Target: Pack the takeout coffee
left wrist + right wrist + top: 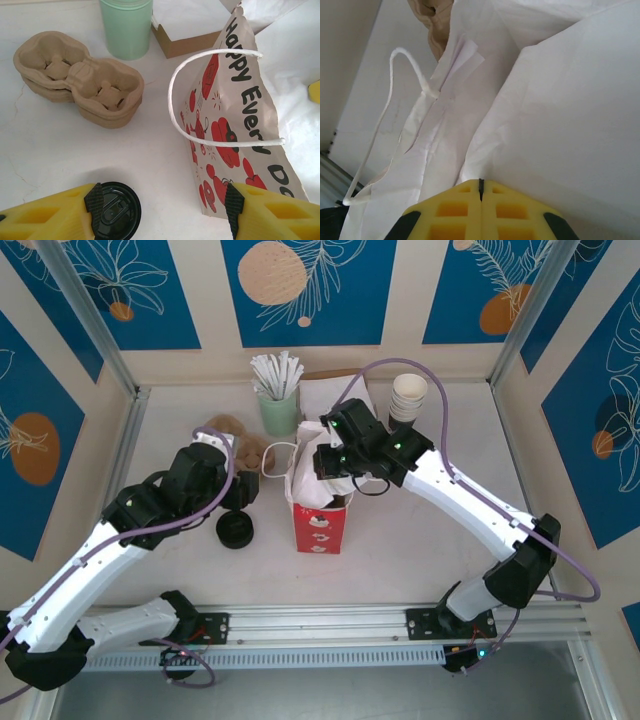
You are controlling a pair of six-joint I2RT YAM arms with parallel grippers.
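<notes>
Two arms shared one job here. On the left, my left end effector [163, 202] hung open well above the worktop [70, 150], holding nothing. The takeout coffee [116, 214] stood on the worktop below its jaws. Looking down, I saw its round black lid. I judged the jaws were spread wide so they could fit around the cup before squeezing. A little to the right stood the red bag [235, 125], upright, near the cup but not touching it, so the trip would be short. At the bag's top, my right end effector [481, 186] was clenched tight and seemed to pinch the bag's white inner edge. I judged that this kept the mouth open for the cup.
</notes>
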